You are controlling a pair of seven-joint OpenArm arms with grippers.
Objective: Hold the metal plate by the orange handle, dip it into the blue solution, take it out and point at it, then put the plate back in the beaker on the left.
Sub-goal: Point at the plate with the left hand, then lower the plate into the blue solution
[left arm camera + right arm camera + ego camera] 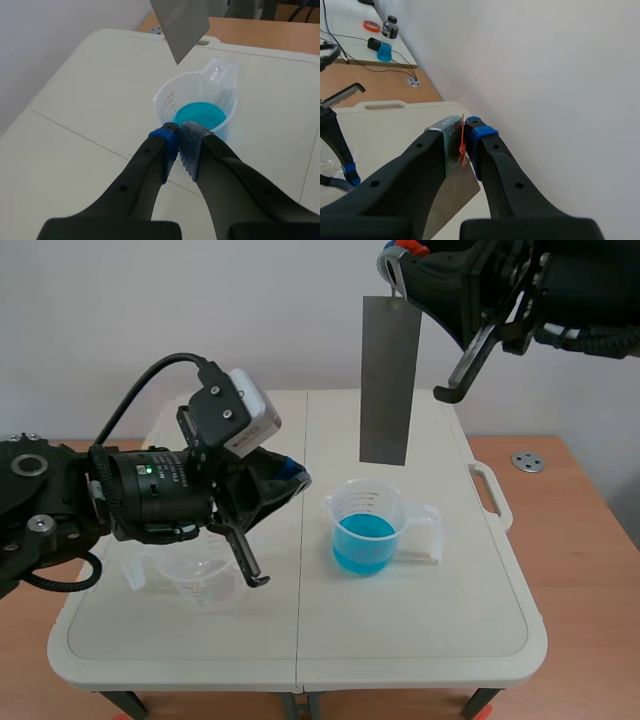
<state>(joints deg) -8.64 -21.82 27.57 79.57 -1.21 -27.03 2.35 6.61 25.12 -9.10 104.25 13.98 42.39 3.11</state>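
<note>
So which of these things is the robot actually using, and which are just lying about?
In the job: metal plate, held by its orange handle in the right fingers; beaker of blue solution; empty beaker; left fingers, shut.
Lying about: bottle of blue liquid; orange ring; round metal fitting.

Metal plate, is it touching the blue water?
Apart. The scene view shows the metal plate hanging above the blue solution, with a clear gap between them.

I see a white tabletop point(420, 630) carrying a beaker of blue solution point(365, 530) mid-table and an empty clear beaker point(205, 580) toward its front left corner.
</note>
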